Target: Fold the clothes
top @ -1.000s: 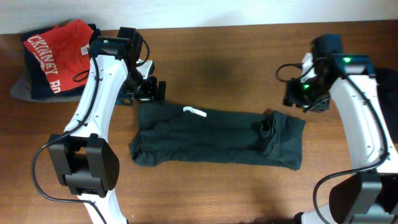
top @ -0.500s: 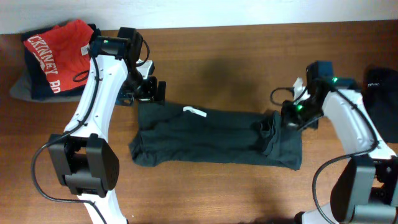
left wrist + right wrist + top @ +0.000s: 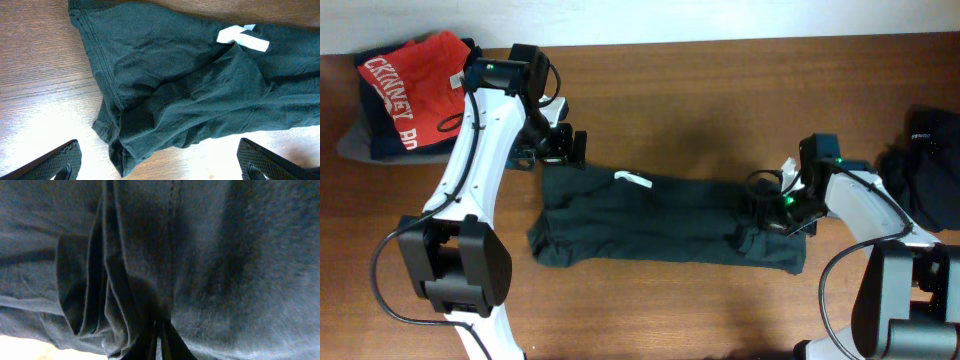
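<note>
One of the clothes, a dark grey-green T-shirt, lies on the wooden table folded into a long band, with a small white tag near its upper edge. My left gripper hovers wide open over the shirt's upper left corner. In the left wrist view the shirt and tag lie ahead of the spread fingers. My right gripper is down on the bunched right end. The right wrist view is filled with shirt cloth, and the gripper is shut on a gathered fold.
A red shirt with white lettering sits on a dark pile at the far left corner. A black garment lies at the right table edge, close to my right arm. Bare wood stretches behind the shirt.
My right arm dropped and moved left from above the shirt's right end onto its bunched folds, and its jaws closed on the cloth. The left arm stayed still.
</note>
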